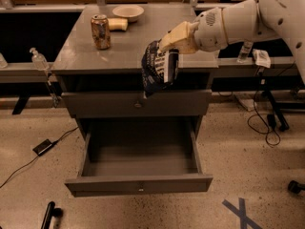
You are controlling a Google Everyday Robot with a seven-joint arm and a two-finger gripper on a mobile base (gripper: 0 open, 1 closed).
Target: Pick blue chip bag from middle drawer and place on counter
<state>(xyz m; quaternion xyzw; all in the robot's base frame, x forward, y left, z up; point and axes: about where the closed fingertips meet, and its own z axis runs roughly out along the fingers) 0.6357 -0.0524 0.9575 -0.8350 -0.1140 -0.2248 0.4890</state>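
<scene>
The blue chip bag (pixel 156 68), dark blue with a white printed panel, hangs from my gripper (pixel 167 49) at the counter's front edge, above the cabinet front. My gripper is shut on the bag's top, with the white arm reaching in from the right. The counter (pixel 143 32) is a glossy grey top. The middle drawer (pixel 140 184) is pulled open below and holds nothing I can see.
An orange-brown soda can (pixel 100 31) stands at the counter's left rear. A white bowl (pixel 127 11) and a pale yellowish object (pixel 117 24) lie behind it. A closed top drawer front (pixel 138 104) sits under the counter. A clear bottle (pixel 39 60) stands at left; cables on the floor.
</scene>
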